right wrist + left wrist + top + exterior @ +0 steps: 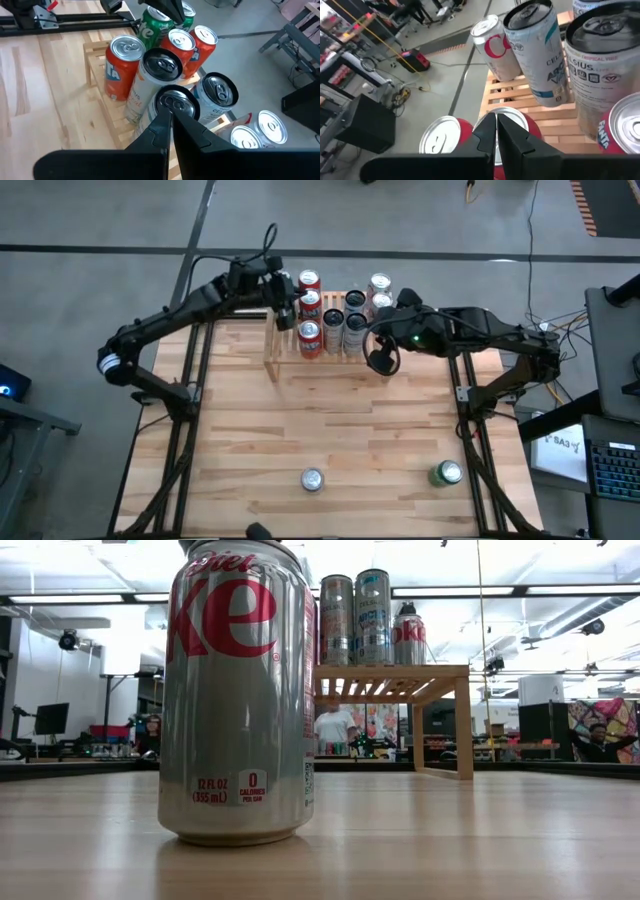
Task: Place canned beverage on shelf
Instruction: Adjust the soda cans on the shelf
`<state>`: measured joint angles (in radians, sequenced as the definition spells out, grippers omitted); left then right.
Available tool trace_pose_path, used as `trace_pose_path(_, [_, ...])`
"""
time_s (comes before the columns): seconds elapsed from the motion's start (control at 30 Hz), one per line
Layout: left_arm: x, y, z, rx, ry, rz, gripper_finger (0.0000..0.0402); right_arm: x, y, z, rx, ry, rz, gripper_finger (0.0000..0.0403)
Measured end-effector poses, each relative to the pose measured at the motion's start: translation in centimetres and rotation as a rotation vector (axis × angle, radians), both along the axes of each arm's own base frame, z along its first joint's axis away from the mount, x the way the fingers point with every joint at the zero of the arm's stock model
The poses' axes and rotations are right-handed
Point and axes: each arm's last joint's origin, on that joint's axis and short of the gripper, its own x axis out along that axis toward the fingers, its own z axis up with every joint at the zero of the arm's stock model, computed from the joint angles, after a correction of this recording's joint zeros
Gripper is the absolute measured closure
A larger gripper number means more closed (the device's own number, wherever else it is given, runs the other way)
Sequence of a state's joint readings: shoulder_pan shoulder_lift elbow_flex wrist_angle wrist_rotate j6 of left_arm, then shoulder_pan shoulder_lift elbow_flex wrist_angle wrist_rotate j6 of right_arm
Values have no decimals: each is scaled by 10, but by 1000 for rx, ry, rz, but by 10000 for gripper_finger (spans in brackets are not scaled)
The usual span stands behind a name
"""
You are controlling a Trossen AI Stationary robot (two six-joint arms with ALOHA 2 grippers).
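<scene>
Grippers first. Right gripper (380,360) hangs in the upper middle of the high view, just off the right end of the shelf (275,365); its fingers are pressed together on nothing, as its own wrist view confirms. Left gripper (285,315) sits over the shelf's left end, among the red cans; fingers likewise together and empty in its wrist view.

Outward from there, the shelf already carries a crowd of upright cans. Two cans are off it, both upright near the bottom edge of the high view and well apart from both grippers: a silver can (312,479) at bottom centre, and a green can (447,473) at bottom right.

Deciding relation: either loose can lies down-frame from the grippers, across the open run of table (250,440), with its long axis vertical. The green can is plainly on the right arm's side. The silver can lies about midway between the arms, slightly closer to the right gripper by my reading. Judgement: the right arm is better placed for either pick; fingers must part before any approach.

Differences between views:
- The low view shows the silver can close up at left of frame, seated flat on the table with its markings legible, and the shelf's legs and open underside at centre right. No gripper appears in it.
- Both wrist views show only the shelf cans; neither loose can appears.
- The high view alone shows both loose cans and both arms together.
</scene>
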<state>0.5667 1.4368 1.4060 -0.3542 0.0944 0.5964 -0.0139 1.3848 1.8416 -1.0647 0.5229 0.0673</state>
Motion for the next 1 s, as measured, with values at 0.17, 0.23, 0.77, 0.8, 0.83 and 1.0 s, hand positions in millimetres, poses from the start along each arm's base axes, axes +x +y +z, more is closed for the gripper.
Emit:
trace_pose_path(0.17, [1, 1, 1, -1, 26, -6, 401, -1, 0, 1, 0, -4, -1, 394])
trace_pose_path(0.23, [2, 2, 0, -2, 25, -6, 401, -1, 0, 1, -1, -3, -1, 394])
trace_pose_path(0.77, [11, 7, -8, -85, -8, 31, 401, -1, 0, 1, -9, -6, 5, 394])
trace_pose_path(0.8, [11, 7, -8, -82, -6, 31, 401, -1, 0, 1, -9, -6, 4, 394])
trace_pose_path(0.83, [11, 7, -8, -79, -2, 30, 401, -1, 0, 1, -9, -6, 4, 394])
trace_pose_path(1.0, [10, 8, -9, -70, 8, 29, 401, 0, 0, 1, -10, -5, 5, 394])
